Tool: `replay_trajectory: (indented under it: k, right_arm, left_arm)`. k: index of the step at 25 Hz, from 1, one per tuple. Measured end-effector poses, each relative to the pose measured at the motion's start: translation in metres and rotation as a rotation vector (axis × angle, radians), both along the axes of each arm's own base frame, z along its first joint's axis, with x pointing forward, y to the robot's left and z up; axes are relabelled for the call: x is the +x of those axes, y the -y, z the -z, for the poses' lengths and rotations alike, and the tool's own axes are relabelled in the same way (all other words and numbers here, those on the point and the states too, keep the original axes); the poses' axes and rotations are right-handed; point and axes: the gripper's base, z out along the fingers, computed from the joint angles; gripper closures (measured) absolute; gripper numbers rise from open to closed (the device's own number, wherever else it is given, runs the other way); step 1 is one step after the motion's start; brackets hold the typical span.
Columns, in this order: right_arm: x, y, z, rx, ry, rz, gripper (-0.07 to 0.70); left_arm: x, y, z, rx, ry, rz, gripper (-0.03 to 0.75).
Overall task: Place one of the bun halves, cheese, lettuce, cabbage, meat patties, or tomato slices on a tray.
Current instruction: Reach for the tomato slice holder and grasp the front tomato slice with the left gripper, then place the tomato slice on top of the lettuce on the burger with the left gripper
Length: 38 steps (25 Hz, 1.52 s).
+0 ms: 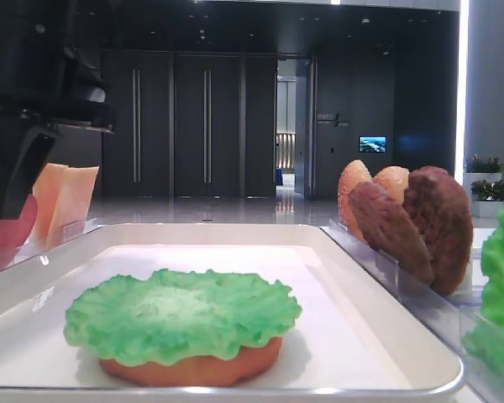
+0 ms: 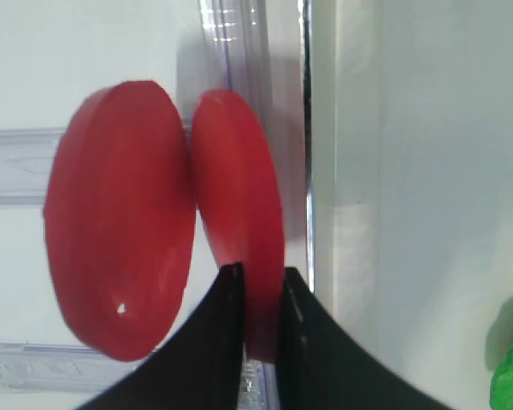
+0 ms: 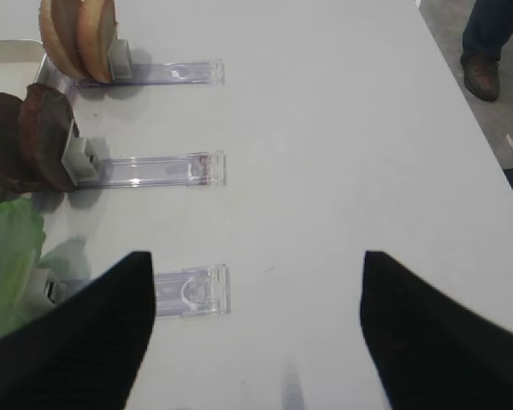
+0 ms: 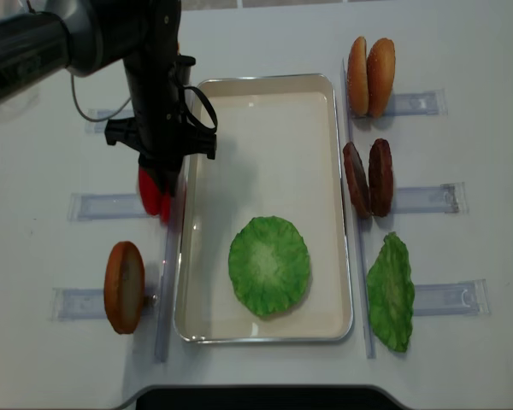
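- The tray (image 4: 265, 94) is a white rectangle with rounded corners and a raised shiny rim, lying mid-frame on the pale counter (image 4: 265, 34) in the overhead view.
- On its lower half sits a ruffled green lettuce (image 4: 269, 265) leaf, wider than the orange-tan bun (image 1: 193, 369) beneath it; the upper half of the tray shows bare white.
- Two smooth red tomato slices (image 2: 120, 248) stand on edge in a clear plastic holder (image 4: 103, 206), just beside the tray's left rim.
- The left claw (image 2: 258, 299) has its black fingers clamped on the thinner slice (image 2: 239, 213) nearer the tray; the thicker slice leans touching it.
- The dark left arm (image 4: 85, 34) comes in from the upper left, crossing above the holder.
- Lower left, a lone bun half (image 4: 124, 286) stands upright in its holder.
- Right of the tray, top to bottom: two seeded bun halves (image 4: 370, 75), two rough dark brown patties (image 4: 368, 178), then a second green leaf (image 4: 391, 293), each at a clear holder.
- The right claw (image 3: 252, 333) hangs over bare counter, its black fingers (image 3: 427, 333) wide apart, holding nothing.
- A person's shoe (image 3: 480, 73) shows past the counter's edge, upper right of the right wrist view.
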Motion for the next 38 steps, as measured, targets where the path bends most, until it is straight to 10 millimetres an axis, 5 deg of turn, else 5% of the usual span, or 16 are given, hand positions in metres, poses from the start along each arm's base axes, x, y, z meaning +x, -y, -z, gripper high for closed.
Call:
replay_trajectory:
  k: [10, 38]
  right_arm:
    - [0.000, 0.000, 0.000, 0.000, 0.000, 0.000, 0.148]
    - [0.000, 0.000, 0.000, 0.000, 0.000, 0.000, 0.148]
  left_arm:
    - [-0.002, 0.001, -0.006, -0.030, 0.001, 0.011, 0.650]
    - [-0.033, 0.006, -0.083, -0.296, 0.123, 0.024, 0.652]
